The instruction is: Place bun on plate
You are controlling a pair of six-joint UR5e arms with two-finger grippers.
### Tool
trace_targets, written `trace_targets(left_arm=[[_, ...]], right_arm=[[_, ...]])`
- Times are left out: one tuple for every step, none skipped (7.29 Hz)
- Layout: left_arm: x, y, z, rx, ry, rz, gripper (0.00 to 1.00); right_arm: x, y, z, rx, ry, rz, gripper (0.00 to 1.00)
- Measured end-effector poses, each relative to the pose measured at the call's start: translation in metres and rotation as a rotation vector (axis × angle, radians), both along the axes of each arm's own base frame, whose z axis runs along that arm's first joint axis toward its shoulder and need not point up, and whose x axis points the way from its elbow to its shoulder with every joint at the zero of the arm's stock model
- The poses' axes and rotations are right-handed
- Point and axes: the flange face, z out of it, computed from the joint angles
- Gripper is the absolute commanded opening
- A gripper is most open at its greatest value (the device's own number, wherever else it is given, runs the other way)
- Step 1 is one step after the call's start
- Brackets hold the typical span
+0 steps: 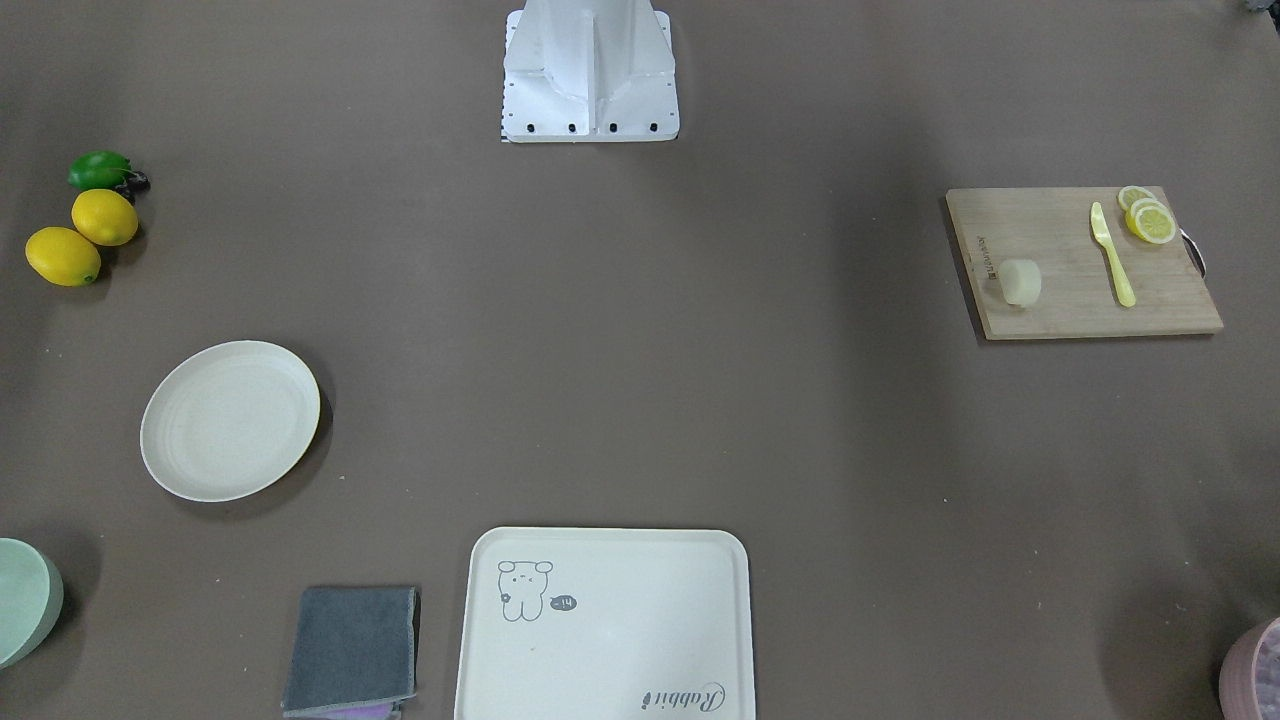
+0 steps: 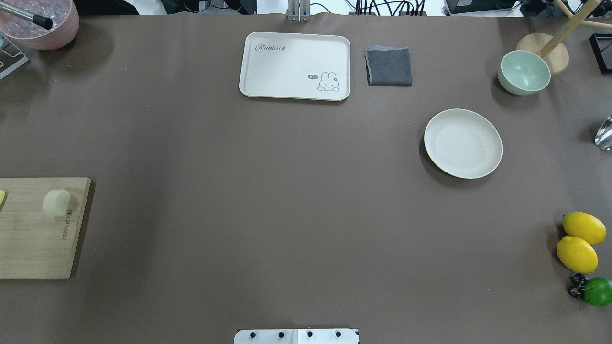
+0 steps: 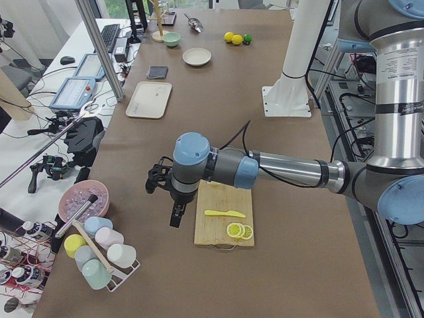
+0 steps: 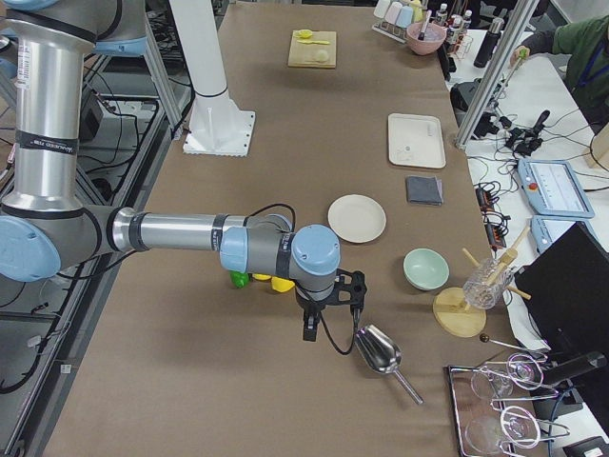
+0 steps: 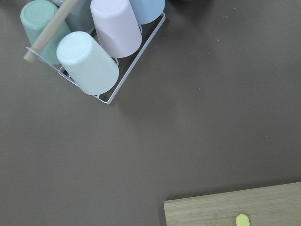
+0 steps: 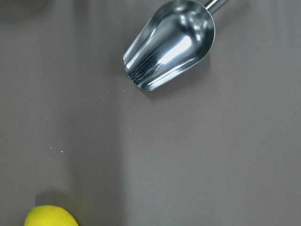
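Observation:
The bun (image 1: 1021, 281) (image 2: 56, 202), a pale cream stub, lies on a wooden cutting board (image 1: 1060, 300) (image 2: 33, 239). The round cream plate (image 1: 230, 420) (image 2: 463, 143) (image 4: 357, 218) sits bare on the other half of the table. My left gripper (image 3: 175, 214) hangs off the board's outer corner, above the tablecloth. Far from the plate's near side, my right gripper (image 4: 308, 327) hovers beside a metal scoop (image 4: 379, 348). Both grippers appear only in the side views, and both are wide open. Neither wrist view shows fingers.
A yellow knife (image 1: 1112, 255) and lemon slices (image 1: 1148, 218) share the board. Two lemons (image 2: 579, 241) and a lime (image 2: 597, 291) lie near the plate, a green bowl (image 2: 524, 72) behind it. A cream tray (image 2: 295, 66), a grey cloth (image 2: 389, 67) and a cup rack (image 5: 89, 47) stand around.

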Motion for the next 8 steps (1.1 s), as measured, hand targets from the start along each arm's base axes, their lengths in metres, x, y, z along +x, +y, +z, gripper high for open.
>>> trace_targets(left_arm=[[0.0,0.0002,0.0004,0.0,0.0,0.0,0.98],[0.0,0.0003,0.0009,-0.001,-0.002,0.0,0.98],[0.0,0.0012,0.0018,-0.003,-0.002,0.0,0.98],[0.0002,0.0026,0.003,-0.006,-0.001,0.0,0.98],[0.0002,0.0034,0.0042,-0.009,-0.001,0.0,0.98],[0.0,0.0042,0.0059,-0.012,-0.001,0.0,0.98],[-0.0005,0.0057,0.0076,-0.015,-0.002,-0.001,0.98],[-0.0007,0.0075,0.0096,-0.019,-0.002,-0.002,0.98]], right_arm=[[0.0001,-0.0001,-0.0007,0.001,0.0,0.0,1.0],[0.0003,0.0002,-0.0008,0.001,-0.001,0.001,1.0],[0.0005,0.0004,-0.0008,0.001,-0.001,0.001,1.0],[0.0005,0.0002,-0.0012,0.002,-0.001,0.002,1.0],[0.0002,-0.0002,-0.0016,0.002,-0.006,0.002,1.0],[-0.0007,-0.0003,-0.0021,0.001,-0.019,0.003,1.0],[-0.0017,-0.0009,-0.0033,0.002,-0.035,0.004,1.0],[-0.0023,-0.0013,-0.0044,0.004,-0.043,0.004,1.0]])
